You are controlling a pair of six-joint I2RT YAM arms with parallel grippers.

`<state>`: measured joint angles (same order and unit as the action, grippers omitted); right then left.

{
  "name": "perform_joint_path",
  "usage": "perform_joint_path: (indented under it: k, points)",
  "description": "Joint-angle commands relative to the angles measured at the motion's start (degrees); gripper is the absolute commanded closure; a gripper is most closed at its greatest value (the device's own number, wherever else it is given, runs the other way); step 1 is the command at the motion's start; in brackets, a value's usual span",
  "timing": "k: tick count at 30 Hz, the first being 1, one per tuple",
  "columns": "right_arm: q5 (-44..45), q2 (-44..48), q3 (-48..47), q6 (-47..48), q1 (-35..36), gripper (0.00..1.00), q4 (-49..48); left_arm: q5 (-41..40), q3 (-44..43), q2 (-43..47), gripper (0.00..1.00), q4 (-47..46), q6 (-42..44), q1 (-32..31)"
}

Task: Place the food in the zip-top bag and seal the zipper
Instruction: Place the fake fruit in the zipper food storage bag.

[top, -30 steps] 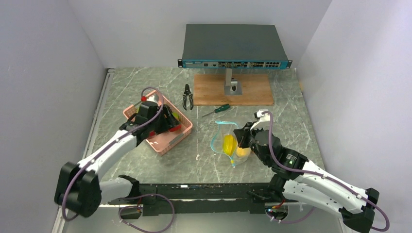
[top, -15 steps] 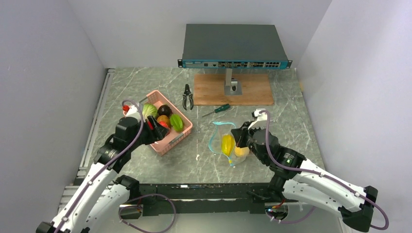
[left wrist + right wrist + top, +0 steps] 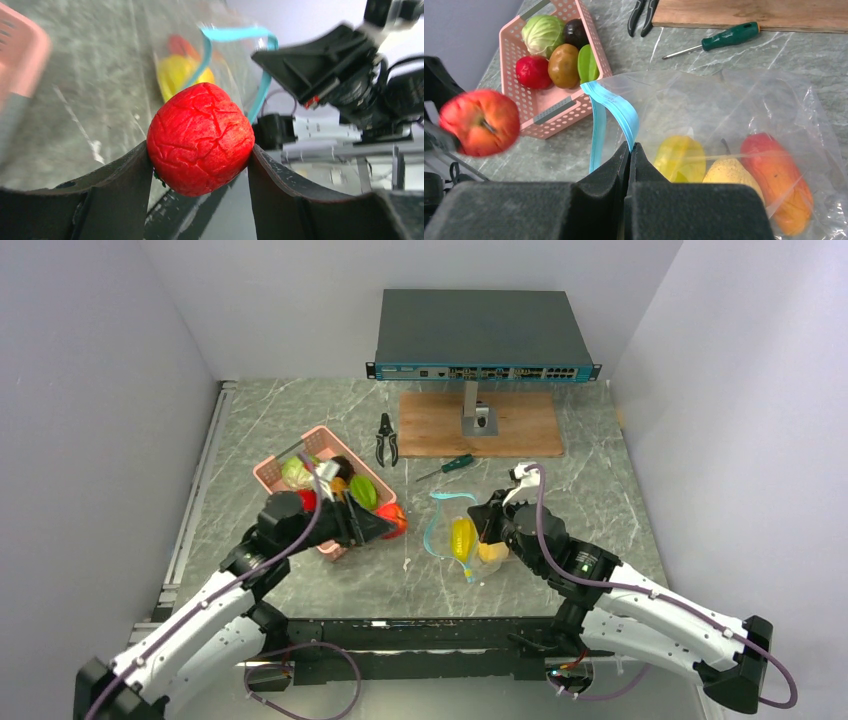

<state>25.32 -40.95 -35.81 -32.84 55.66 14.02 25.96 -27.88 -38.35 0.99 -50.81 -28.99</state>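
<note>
My left gripper (image 3: pixel 200 150) is shut on a round red fruit (image 3: pixel 200 137) and holds it in the air just right of the pink basket (image 3: pixel 270 472), left of the zip-top bag (image 3: pixel 462 540). From above, the fruit (image 3: pixel 393 520) hangs a short way from the bag's mouth. The bag (image 3: pixel 724 110) lies on the table with its mouth propped open toward the left. My right gripper (image 3: pixel 630 147) is shut on the teal zipper (image 3: pixel 616 107), lifting the upper lip. Inside the bag lie a yellow fruit (image 3: pixel 679 157), a pear (image 3: pixel 729 172) and an orange-red fruit (image 3: pixel 776 177).
The basket (image 3: pixel 559 112) holds a cabbage (image 3: pixel 542 32), a red fruit (image 3: pixel 533 71), a brown potato (image 3: pixel 563 65), a green piece (image 3: pixel 586 62) and a dark one (image 3: pixel 574 32). Behind lie a green-handled screwdriver (image 3: pixel 447 466), pliers (image 3: pixel 386 438), a wooden board (image 3: pixel 478 423) and a network switch (image 3: pixel 485 335).
My left arm came up out of the basket with the red fruit and swung right toward the bag's mouth. My right gripper kept its pinch on the zipper, shifting only slightly.
</note>
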Motion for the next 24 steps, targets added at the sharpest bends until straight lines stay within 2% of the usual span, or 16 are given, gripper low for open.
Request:
perform_joint_path:
  k: [1, 4, 8, 12, 16, 20, 24]
  points:
    - [-0.68, 0.08, 0.18, -1.03, 0.23, 1.00, -3.31, -3.48, -4.25, -5.30, 0.48, -7.19, -0.69, -10.87]
    - [-0.86, -0.01, 0.26, -1.02, 0.22, 1.00, -3.39, -7.17, -9.76, -10.25, 0.48, -4.03, 2.64, -16.37]
    - [-1.37, -0.33, 0.16, -1.39, 0.13, 1.00, -3.93, -7.90, -13.18, -17.55, 0.47, -4.48, 2.36, -19.80]
    - [-2.06, -0.54, -0.21, -1.69, 0.18, 1.00, -4.17, -6.73, -18.67, -27.56, 0.50, -2.44, 2.88, -20.68]
    - [-2.51, -0.07, -0.40, -1.96, 0.24, 1.00, -4.22, -6.56, -22.53, -33.74, 0.54, -1.09, 3.07, -21.10]
    - [-2.99, 0.24, -0.57, -1.97, 0.22, 1.00, -3.93, -6.96, -23.74, -36.24, 0.52, 0.94, 3.19, -21.20]
    - [-2.92, 0.43, -0.05, -2.13, 0.18, 1.00, -4.51, -6.02, -24.35, -38.10, 0.47, 0.31, 2.62, -21.25]
